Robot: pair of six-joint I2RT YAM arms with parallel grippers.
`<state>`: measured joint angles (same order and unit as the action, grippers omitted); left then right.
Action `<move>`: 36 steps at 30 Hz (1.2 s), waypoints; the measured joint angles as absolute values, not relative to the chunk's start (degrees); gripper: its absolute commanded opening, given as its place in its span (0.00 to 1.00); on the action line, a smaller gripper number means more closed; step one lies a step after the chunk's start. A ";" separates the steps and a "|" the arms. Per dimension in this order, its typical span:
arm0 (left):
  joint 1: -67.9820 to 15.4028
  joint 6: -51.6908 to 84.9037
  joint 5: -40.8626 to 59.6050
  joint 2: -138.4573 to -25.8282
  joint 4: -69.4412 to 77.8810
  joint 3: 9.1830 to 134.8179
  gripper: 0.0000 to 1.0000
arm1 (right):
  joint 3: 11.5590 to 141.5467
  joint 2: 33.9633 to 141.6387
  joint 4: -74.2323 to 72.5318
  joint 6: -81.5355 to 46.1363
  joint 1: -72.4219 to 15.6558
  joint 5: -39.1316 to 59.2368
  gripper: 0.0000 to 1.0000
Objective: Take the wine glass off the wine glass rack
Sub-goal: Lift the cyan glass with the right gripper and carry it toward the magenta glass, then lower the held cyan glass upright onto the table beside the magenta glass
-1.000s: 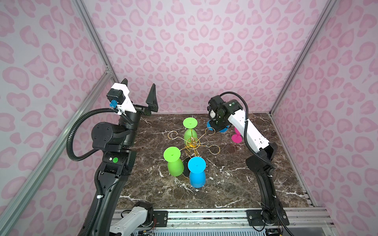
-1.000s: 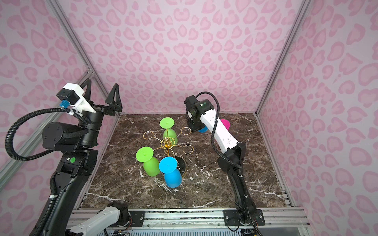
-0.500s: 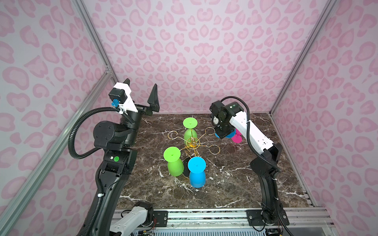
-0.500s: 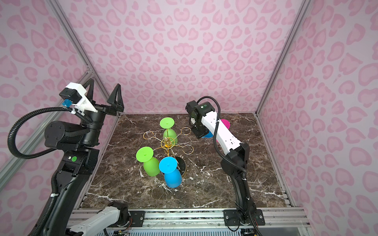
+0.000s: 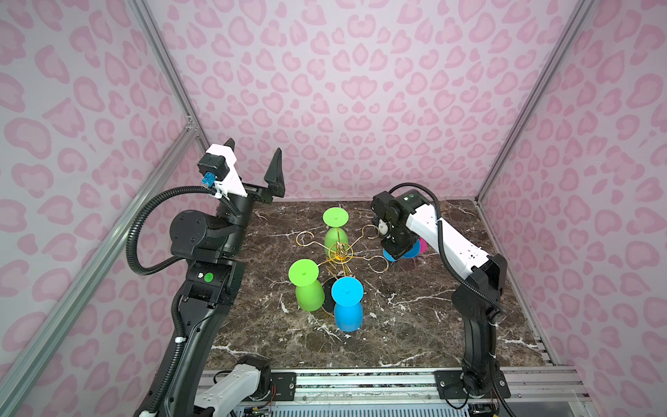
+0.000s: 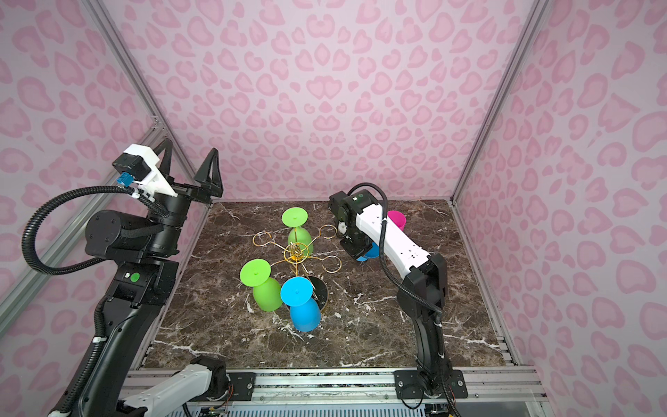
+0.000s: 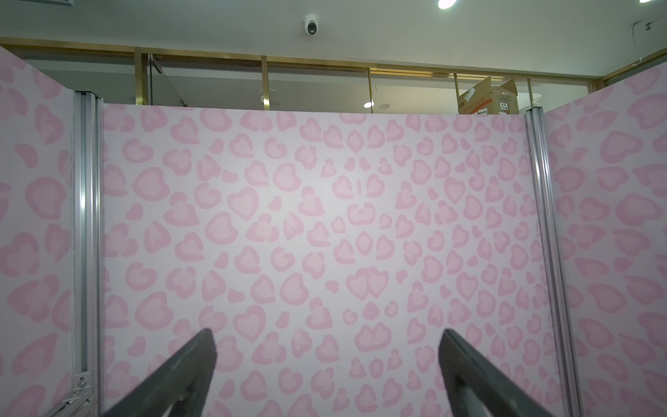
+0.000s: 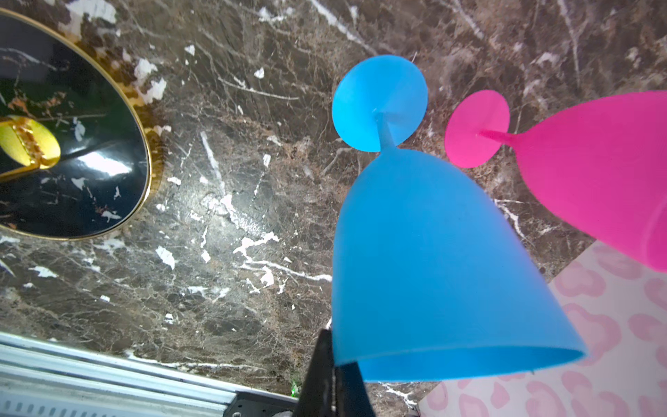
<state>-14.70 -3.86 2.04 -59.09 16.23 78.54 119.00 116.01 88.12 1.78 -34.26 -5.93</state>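
The gold wire wine glass rack [image 5: 339, 252] [image 6: 296, 252] stands mid-table on its round black base [image 8: 83, 202]. Three wine glasses hang from it upside down: a green one [image 5: 335, 236] at the back, a green one [image 5: 308, 292] and a blue one [image 5: 347, 310] at the front. My right gripper [image 8: 334, 355] is shut on the rim of another blue wine glass [image 8: 433, 252] [image 5: 390, 255], right of the rack and clear of its hooks, foot pointing down at the table. My left gripper [image 5: 252, 160] [image 7: 326, 335] is raised at the left, open and empty.
A pink wine glass [image 8: 595, 173] [image 6: 396, 219] stands upright just behind the held blue one, near the back right corner. Pink patterned walls [image 5: 361, 90] close in the marble table [image 5: 397, 325] on three sides. A metal rail [image 5: 361, 379] runs along the front edge.
My right arm has come down and forward with the blue glass, toward the table right of the rack. The left arm has barely moved.
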 measured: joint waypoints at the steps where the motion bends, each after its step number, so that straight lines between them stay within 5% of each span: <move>1: -14.70 -3.62 2.15 -59.11 16.23 78.54 0.97 | 118.37 115.90 88.09 2.04 -34.44 -5.93 0.00; 11: -14.74 -3.46 2.15 -59.07 16.25 78.54 0.97 | 116.88 117.36 88.09 2.81 -34.96 -4.89 0.01; 22: -14.74 -3.46 2.15 -59.07 16.27 78.54 0.97 | 119.20 118.17 88.09 3.16 -35.35 -5.58 0.31; 36: -14.74 -3.49 2.13 -58.98 16.27 78.54 0.97 | 123.37 118.80 88.07 2.68 -33.56 -6.57 0.42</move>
